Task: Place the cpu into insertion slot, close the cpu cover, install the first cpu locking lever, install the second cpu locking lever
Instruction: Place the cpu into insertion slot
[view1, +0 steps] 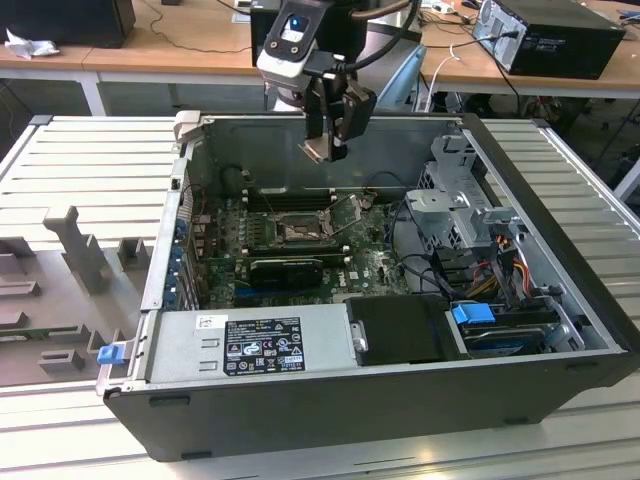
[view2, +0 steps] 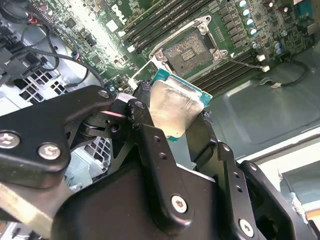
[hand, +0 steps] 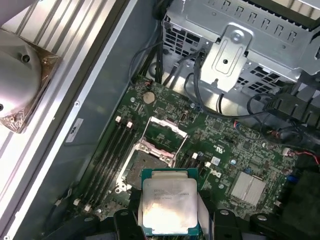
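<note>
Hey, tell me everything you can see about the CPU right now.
The cpu is a small flat square chip: pale, smudged metal top on a green board edge. The gripper grips it by opposite sides, tilted, in the air over the open computer case. It hangs above the motherboard, apart from the empty insertion slot.
</note>
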